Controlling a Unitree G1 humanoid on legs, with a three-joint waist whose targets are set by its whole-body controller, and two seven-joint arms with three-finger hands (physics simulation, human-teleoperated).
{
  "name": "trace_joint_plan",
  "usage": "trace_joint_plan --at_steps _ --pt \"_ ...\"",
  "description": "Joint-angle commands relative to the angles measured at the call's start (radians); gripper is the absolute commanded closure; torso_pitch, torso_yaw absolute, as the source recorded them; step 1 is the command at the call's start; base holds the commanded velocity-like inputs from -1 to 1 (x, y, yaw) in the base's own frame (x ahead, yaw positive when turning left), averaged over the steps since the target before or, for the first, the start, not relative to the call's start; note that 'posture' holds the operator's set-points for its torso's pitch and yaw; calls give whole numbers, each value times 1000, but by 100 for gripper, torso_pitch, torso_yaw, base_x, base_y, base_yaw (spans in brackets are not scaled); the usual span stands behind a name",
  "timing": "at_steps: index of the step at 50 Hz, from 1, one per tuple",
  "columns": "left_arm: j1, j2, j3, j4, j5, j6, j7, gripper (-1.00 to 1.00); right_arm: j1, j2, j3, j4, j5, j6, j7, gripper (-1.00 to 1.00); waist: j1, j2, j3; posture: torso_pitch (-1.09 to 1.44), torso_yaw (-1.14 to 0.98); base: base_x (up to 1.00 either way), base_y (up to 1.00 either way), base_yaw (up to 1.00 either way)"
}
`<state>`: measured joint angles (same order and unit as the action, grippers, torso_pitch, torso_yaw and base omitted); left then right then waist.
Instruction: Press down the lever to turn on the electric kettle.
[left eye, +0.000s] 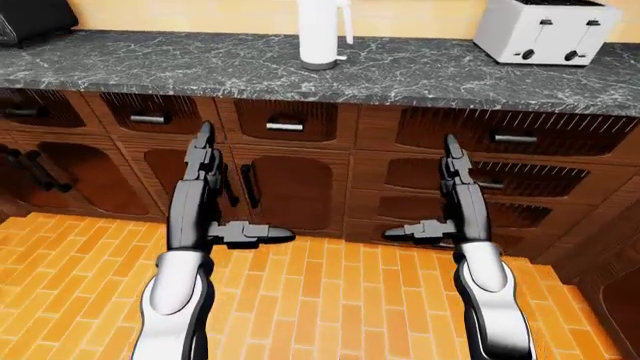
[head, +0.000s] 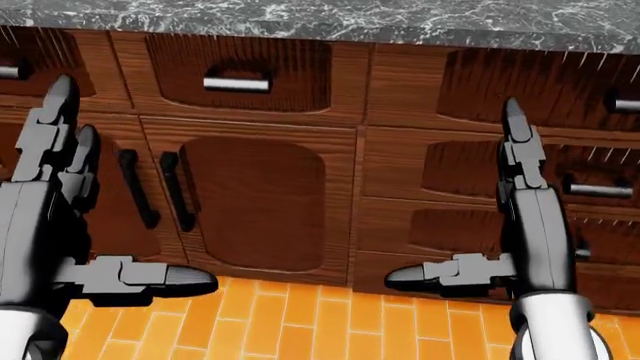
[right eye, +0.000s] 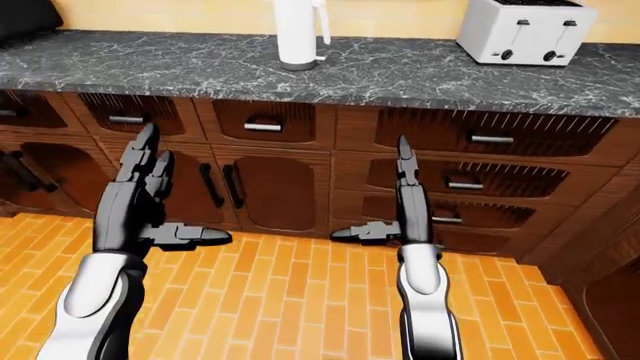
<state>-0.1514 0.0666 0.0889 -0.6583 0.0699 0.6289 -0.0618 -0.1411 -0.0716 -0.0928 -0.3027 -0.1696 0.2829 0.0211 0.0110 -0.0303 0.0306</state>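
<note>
Kettle (left eye: 322, 34) stands at the top centre of the left-eye view on the marble counter (left eye: 420, 71), well apart from the toaster (left eye: 541, 30) at upper right. It looks light and tippy, so press its lever straight down; you cannot see the lever here. Your left hand (left eye: 205, 191) and right hand (left eye: 450, 196) hang low with fingers spread, holding nothing. Open counter surrounds it.
</note>
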Motion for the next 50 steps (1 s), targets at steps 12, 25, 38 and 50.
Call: trace_joint_plan --at_steps 12,25,38,50 --pt "-26 7 2 -32 6 -37 3 -100 -20 -6 -17 -72 15 -38 -41 -100 -19 29 -22 0 0 0 0 10" --pt "-29 7 -1 -28 12 -37 0 -100 -19 -10 -26 -81 19 -54 -52 -100 -9 15 -8 0 0 5 0 0" --pt "-31 7 2 -34 14 -34 -3 -100 -16 -12 -29 -97 18 -51 -50 -100 -4 86 -4 0 0 17 0 0" --pt "-40 12 14 -36 11 -36 2 -100 -19 -12 -28 -91 18 -50 -51 -100 -8 -22 -4 0 0 20 0 0"
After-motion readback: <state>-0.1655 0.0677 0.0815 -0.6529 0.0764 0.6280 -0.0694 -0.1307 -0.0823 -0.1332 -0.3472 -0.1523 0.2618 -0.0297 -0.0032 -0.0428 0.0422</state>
